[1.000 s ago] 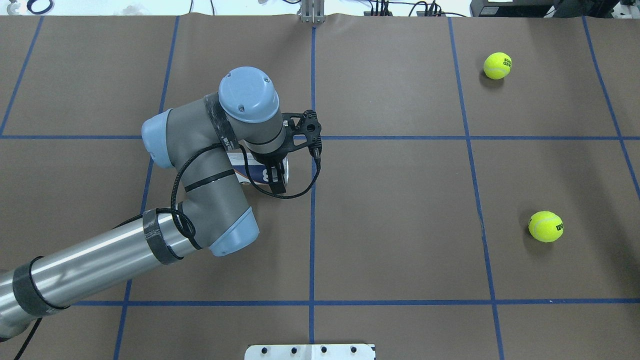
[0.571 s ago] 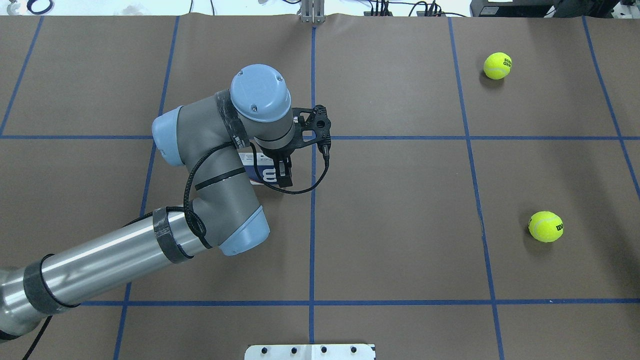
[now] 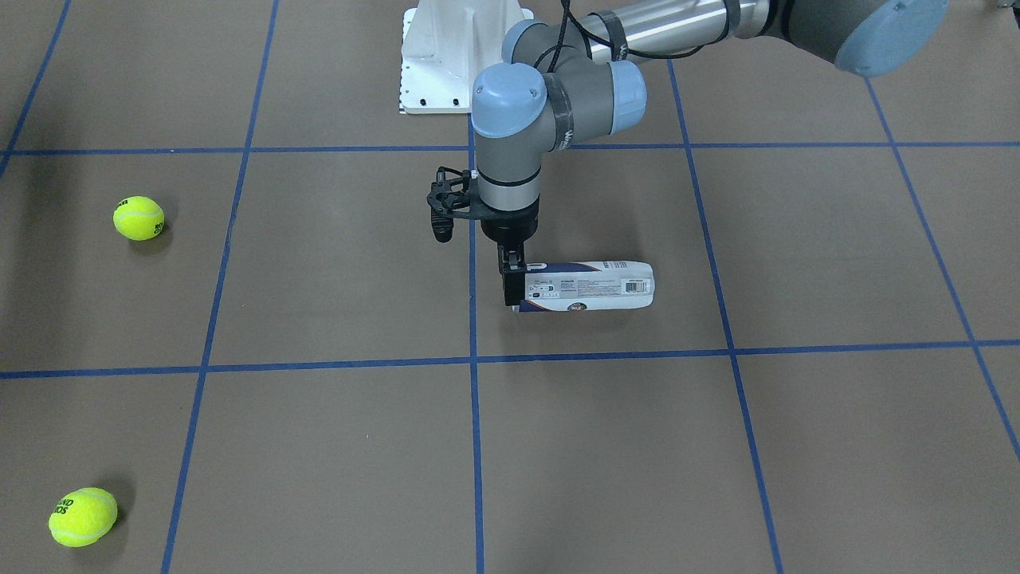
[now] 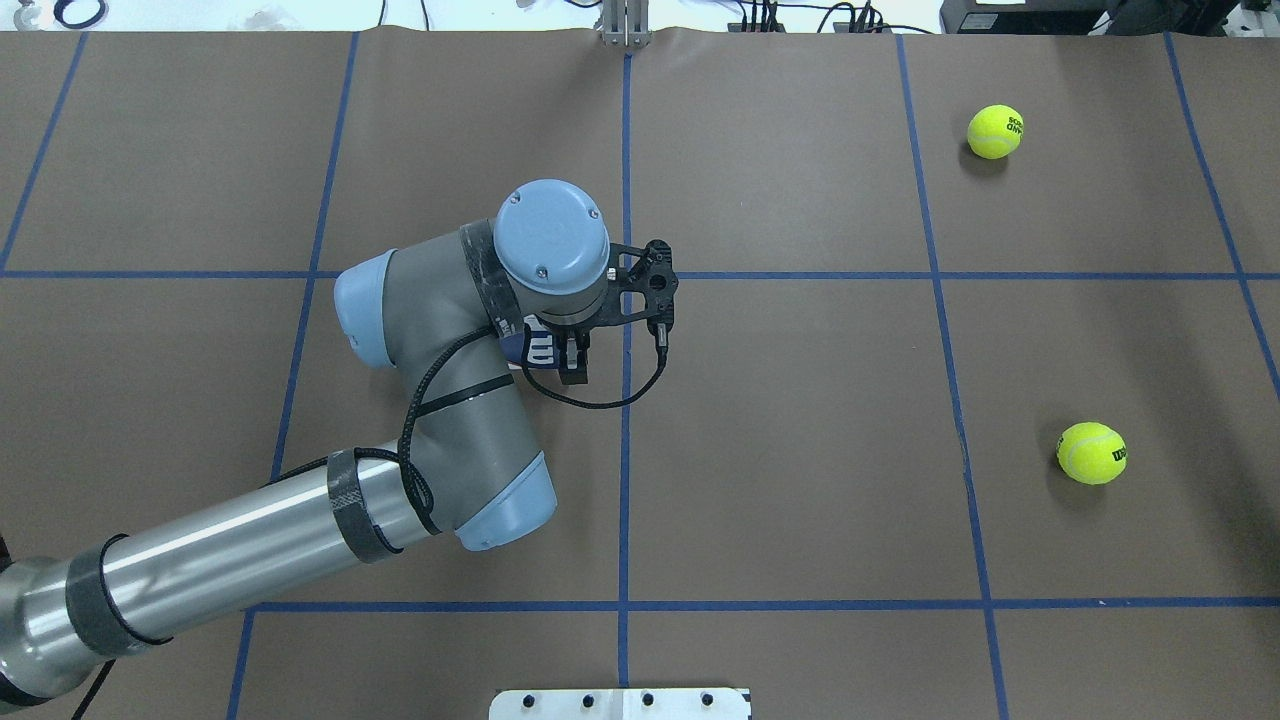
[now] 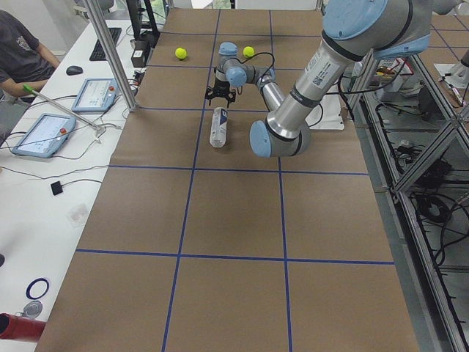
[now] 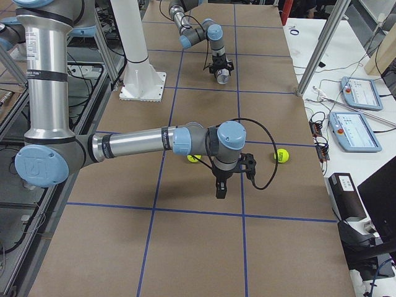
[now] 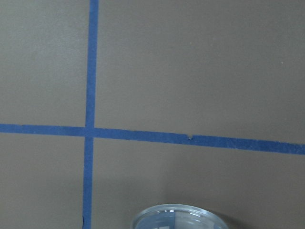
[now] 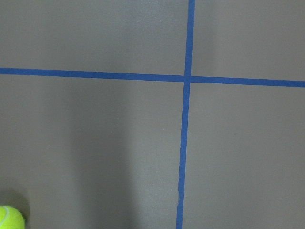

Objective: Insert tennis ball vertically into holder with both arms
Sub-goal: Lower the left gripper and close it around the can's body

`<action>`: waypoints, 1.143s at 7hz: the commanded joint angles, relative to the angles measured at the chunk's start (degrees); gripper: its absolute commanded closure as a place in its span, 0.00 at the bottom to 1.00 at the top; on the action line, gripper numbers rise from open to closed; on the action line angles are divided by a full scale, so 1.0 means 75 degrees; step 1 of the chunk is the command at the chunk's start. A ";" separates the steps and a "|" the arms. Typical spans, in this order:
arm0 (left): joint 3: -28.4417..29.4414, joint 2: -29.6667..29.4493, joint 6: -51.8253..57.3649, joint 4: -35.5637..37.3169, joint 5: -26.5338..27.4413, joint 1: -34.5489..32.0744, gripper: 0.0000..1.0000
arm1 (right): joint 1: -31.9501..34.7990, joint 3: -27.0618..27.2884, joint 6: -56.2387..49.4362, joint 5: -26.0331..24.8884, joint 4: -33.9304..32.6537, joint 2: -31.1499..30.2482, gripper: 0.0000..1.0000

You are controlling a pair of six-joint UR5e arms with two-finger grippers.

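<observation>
The holder [image 3: 590, 285] lies on its side on the brown table, label up; in the overhead view only a navy patch of the holder [image 4: 535, 347] shows under the wrist. My left gripper [image 3: 514, 288] points straight down at the holder's end nearest the centre line, open, with a finger [image 4: 570, 372] on either side. The holder's clear rim [image 7: 174, 217] fills the bottom of the left wrist view. Two tennis balls [image 4: 995, 131] [image 4: 1091, 452] rest far off on the right. My right gripper [image 6: 219, 189] hangs above the table near them; whether it is open or shut I cannot tell.
Blue tape lines divide the table into squares. The white pedestal base [image 3: 462, 56] stands at the robot's edge. A person [image 5: 22, 51] sits at a side bench with tablets [image 5: 40, 134] beyond a metal post [image 5: 110, 51]. A ball's edge [image 8: 9, 217] shows in the right wrist view.
My left arm has slid right along the lying holder, bringing the gripper to its end near the centre line. The holder and both balls have stayed put.
</observation>
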 commanded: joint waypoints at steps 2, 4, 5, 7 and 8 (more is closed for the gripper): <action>0.0120 0.0030 0.0372 -0.0066 0.0025 0.0035 0.00 | 0.0000 -0.0001 0.0002 -0.0006 0.0000 0.0000 0.01; 0.0167 0.0030 0.0423 -0.0078 0.0025 0.0035 0.00 | 0.0000 -0.0001 0.0002 0.0005 0.0011 0.0000 0.01; 0.0295 0.0030 0.0422 -0.0148 0.0025 0.0035 0.00 | 0.0000 -0.0001 0.0002 -0.0006 0.0000 0.0000 0.01; 0.0401 0.0134 0.0422 -0.0545 0.0025 0.0035 0.00 | 0.0000 -0.0001 0.0002 0.0005 0.0011 0.0000 0.01; 0.0460 0.0147 0.0388 -0.0605 0.0025 0.0035 0.00 | 0.0000 -0.0001 0.0002 0.0005 0.0012 0.0000 0.01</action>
